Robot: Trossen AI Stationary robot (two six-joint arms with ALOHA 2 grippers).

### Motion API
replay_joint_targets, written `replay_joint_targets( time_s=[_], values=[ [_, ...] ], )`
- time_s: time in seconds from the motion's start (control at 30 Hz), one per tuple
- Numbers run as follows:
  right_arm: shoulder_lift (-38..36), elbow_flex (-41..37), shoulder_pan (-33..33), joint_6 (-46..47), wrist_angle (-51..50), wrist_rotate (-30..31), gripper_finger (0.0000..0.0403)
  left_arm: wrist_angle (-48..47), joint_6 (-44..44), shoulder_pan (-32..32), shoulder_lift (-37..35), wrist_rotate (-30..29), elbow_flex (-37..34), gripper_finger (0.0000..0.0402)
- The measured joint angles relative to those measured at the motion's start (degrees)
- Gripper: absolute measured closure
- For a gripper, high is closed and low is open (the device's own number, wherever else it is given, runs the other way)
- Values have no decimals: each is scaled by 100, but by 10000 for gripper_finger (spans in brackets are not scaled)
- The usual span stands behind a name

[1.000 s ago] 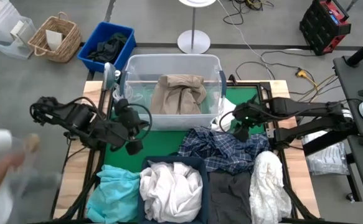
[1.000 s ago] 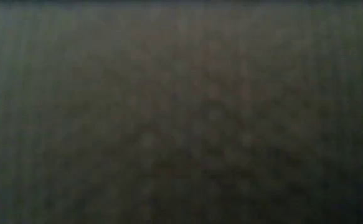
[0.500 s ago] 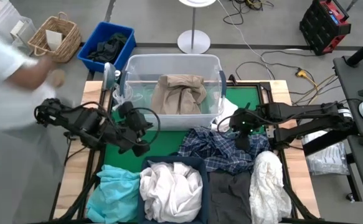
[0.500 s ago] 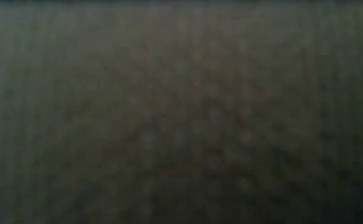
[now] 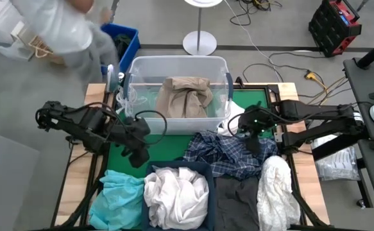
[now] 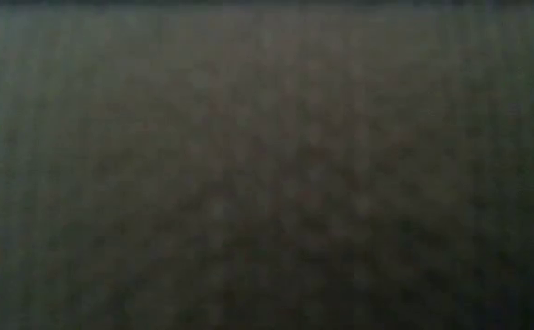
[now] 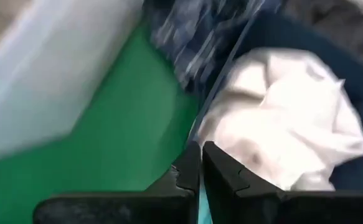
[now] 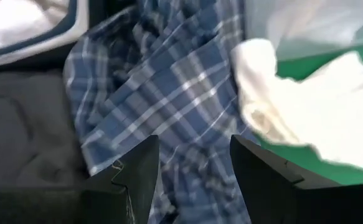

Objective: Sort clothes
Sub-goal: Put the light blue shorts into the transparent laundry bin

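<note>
The clothes lie spread over the table: a blue-and-white plaid shirt point(image 5: 228, 154) crumpled at the centre on the green mat point(image 5: 117, 162), a beige garment point(image 5: 185, 96) already inside the clear plastic tub point(image 5: 177, 63) at the far side, a white heap point(image 5: 176, 196) filling the navy fabric bin point(image 5: 203, 168) at the near edge, a teal garment point(image 5: 118, 196) beside that bin on the left, a dark grey garment point(image 5: 238, 204) on its right, and a further white garment point(image 5: 278, 189) at the near right; a small white piece point(image 8: 306, 118) lies just beside the plaid shirt on the mat. The step in hand appears to be the left hand's approach to the clothes at the near edge. The right hand point(image 8: 193, 165) hangs directly over the plaid shirt with its fingers partly open and nothing between them; the next move calls for the left hand's descent into a raised fold and a firm pinch, since the loose cloth is likely to slip or drag its neighbour. The left hand point(image 7: 201, 171) hovers over the mat near the bin's corner, its fingers pressed together and empty. A person in white point(image 5: 65, 25) stands beyond the table's far left corner. The low view shows nothing legible.
</note>
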Motion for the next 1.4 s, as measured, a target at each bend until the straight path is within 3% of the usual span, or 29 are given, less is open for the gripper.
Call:
replay_joint_targets(
  time_s=[0.13,0.47,0.63,1.0,1.17,1.4],
  values=[
    [-111,0,2,33,-150,-269,213,-454,-273,-26,-4,287,0,402],
    [-145,-14,-2,-407,70,-288,213,-601,-253,-263,-4,1182,0,402],
    [-147,-14,-2,-334,80,-288,213,-713,-269,-558,-2,1182,0,402],
    [-160,313,117,746,72,-376,213,-1155,120,-1210,-40,704,0,402],
    [-134,783,539,1357,60,139,213,-986,439,-1559,-164,323,-98,402],
    [118,1402,1269,2026,20,947,213,-540,232,-2036,-649,233,-1022,402]
  ],
)
